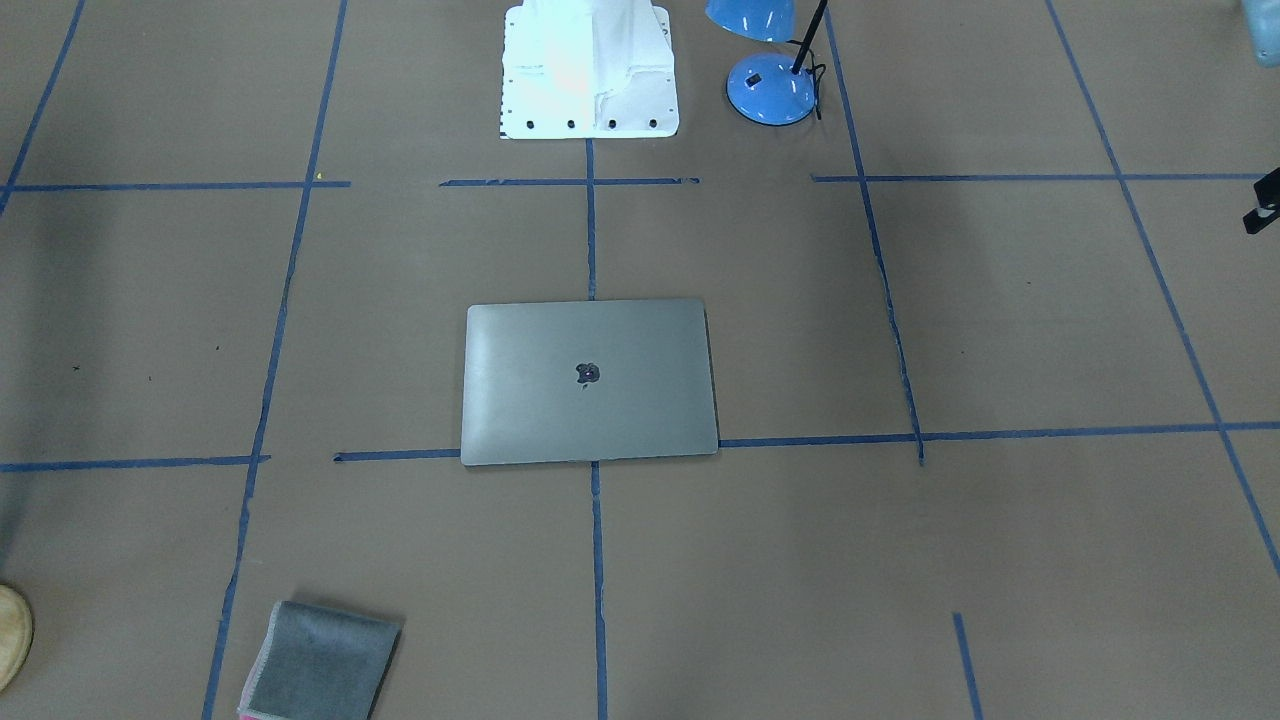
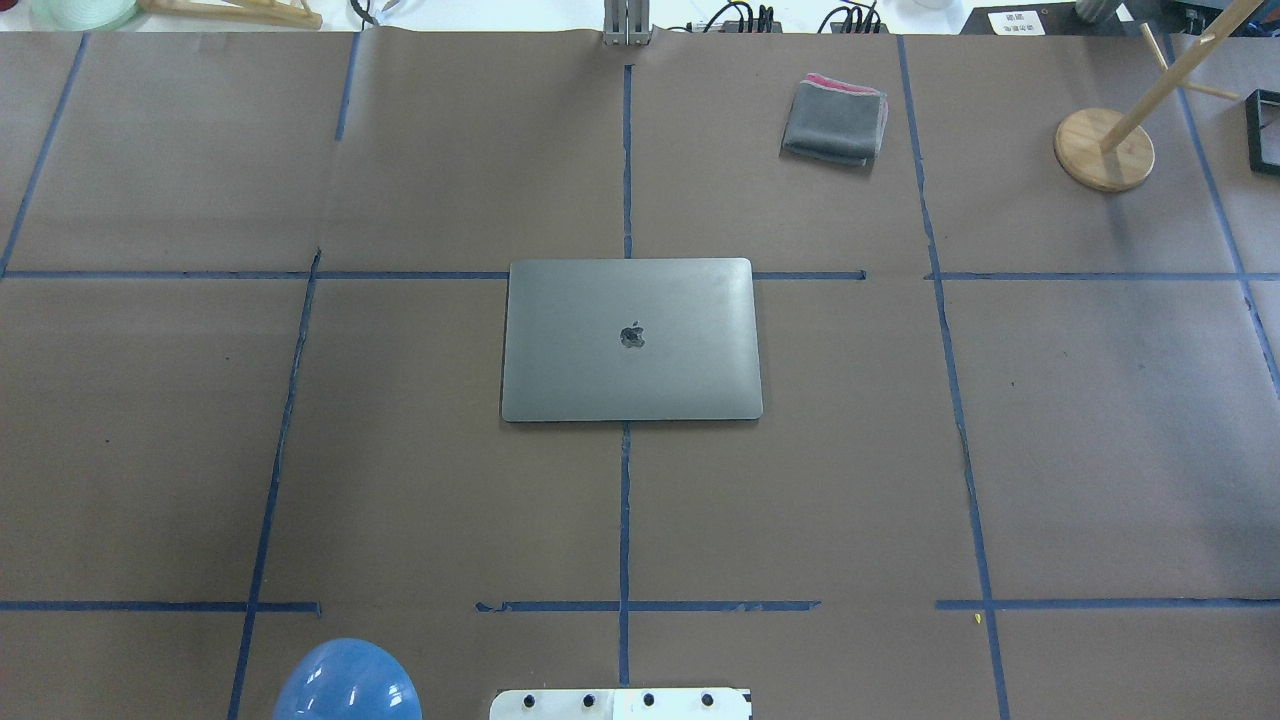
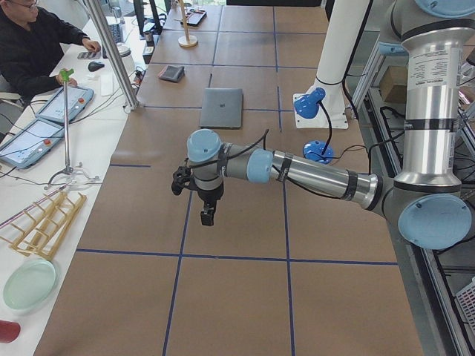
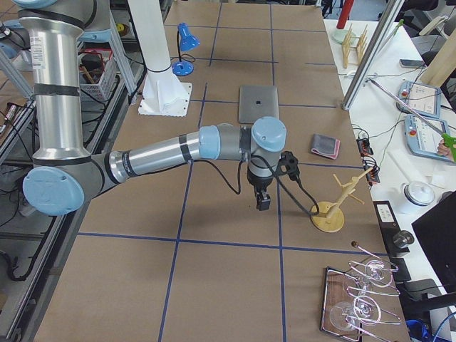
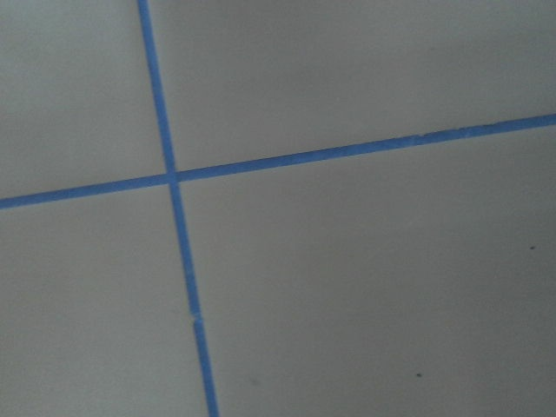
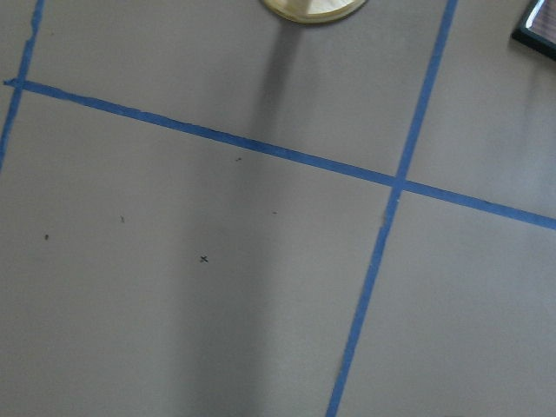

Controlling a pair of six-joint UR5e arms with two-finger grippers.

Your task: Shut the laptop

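- Farthest left, the left claw (image 3: 208, 216) hangs over the bench (image 2: 400, 480) at its left end, fingers pointing down. Below it is brown paper and a crossing of blue tape (image 5: 174, 178). It shows only from the side, but it stands wide open with nothing in it. It is well apart from the laptop (image 2: 631, 340).
- Next, a blue lamp (image 2: 347, 683) sits at the near edge, just left of the white robot base (image 2: 620, 703).
- Dead centre lies the laptop, flat on the bench with its lid fully down and the dark logo facing up. It straddles the middle tape line, and its far edge covers the cross line there. Neither claw touches it.
- Right of it, toward the far edge, a folded grey cloth (image 2: 835, 122) with a pink hem lies apart from the laptop.
- Further right is a wooden stand (image 2: 1104, 148) on a round foot, with a black frame (image 2: 1265, 130) beside it at the edge of the overhead view.
- Farthest right, the right claw (image 4: 263, 203) hangs fingers down above the bench, near the stand's foot and clear of it. Its wrist camera looks on paper, tape and the rim of that foot. Again only the side view shows the claw, but it is wide open.
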